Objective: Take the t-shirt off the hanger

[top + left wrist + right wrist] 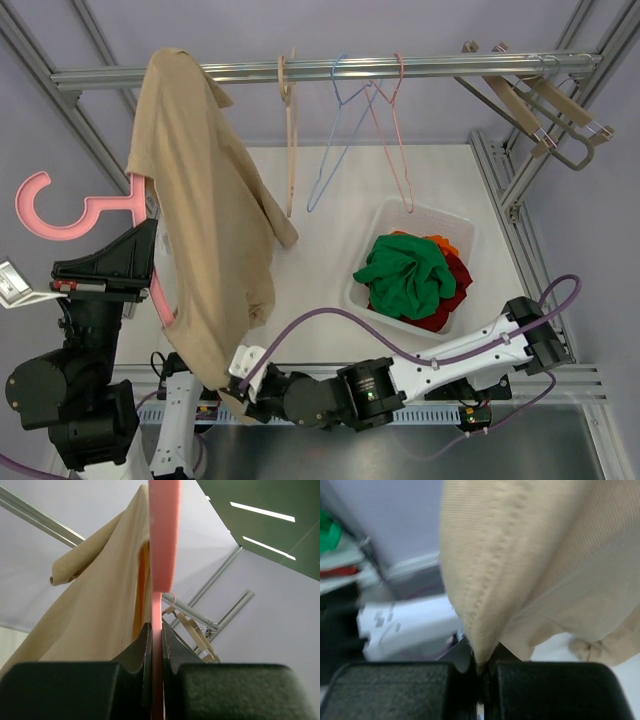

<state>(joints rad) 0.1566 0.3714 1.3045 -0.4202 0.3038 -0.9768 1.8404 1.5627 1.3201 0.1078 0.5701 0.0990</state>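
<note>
Pulling the t-shirt (205, 230) free calls for a steady hanger and a slow draw on the hem. From above, the beige t-shirt hangs on the pink hanger (60, 205) over the left near part of the surface (330, 270), held up by the left pincer (145, 262). The right pincer (234, 388) sits at the hem by the near edge. Drawing toward the right edge should let the fabric slide off rather than bunch.

At the left wrist, the left pincer (156, 642) is clamped narrow on the hanger (163, 540), which it should keep from twisting.

At the right wrist, the right pincer (480, 666) is pinched tight on the t-shirt (520, 555) hem. Only a thin fold looks caught, so pull gently.
</note>
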